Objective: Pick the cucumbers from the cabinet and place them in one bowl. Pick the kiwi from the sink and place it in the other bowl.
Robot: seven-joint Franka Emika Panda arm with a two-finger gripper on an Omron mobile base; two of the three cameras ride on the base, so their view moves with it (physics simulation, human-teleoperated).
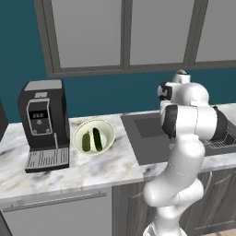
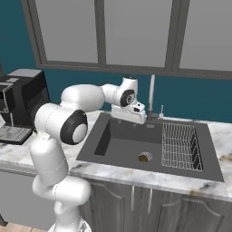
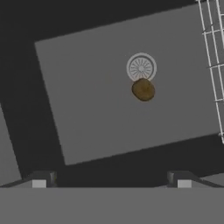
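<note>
Jaws stood spread wide with nothing between them; in the hand view the gripper [image 3: 111, 181] showed two dark finger tips [image 3: 39, 180] far apart at the bottom edge, looking straight down into the sink [image 3: 87, 96].

One kiwi [image 3: 143, 89], brown and round, lay on the dark basin floor, touching the round drain [image 3: 141, 68] at roughly its 6 o'clock in that view. From the right base camera the kiwi [image 2: 144, 157] was only a small brown spot at the drain, too small to make out its shape. One wire rack [image 2: 180, 146] sat inside the basin at the 3 o'clock side, and one chrome tap [image 2: 151, 97] rose behind the basin at 12 o'clock, its base partly hidden by the robot's hand.

On the marble counter [image 1: 92, 168], at 9 o'clock from the sink, stood one cream bowl [image 1: 94, 136] with two cucumbers [image 1: 91, 140] in it, lying side by side, dark green and close together. Just beside the bowl, further toward 9 o'clock, stood one black coffee machine [image 1: 44, 124].

From the left base camera the arm's white body covered much of the basin, and the gripper itself was hidden behind the arm there. Grey panels [image 1: 124, 32] ran along the top, cut off by the frame edge.
</note>
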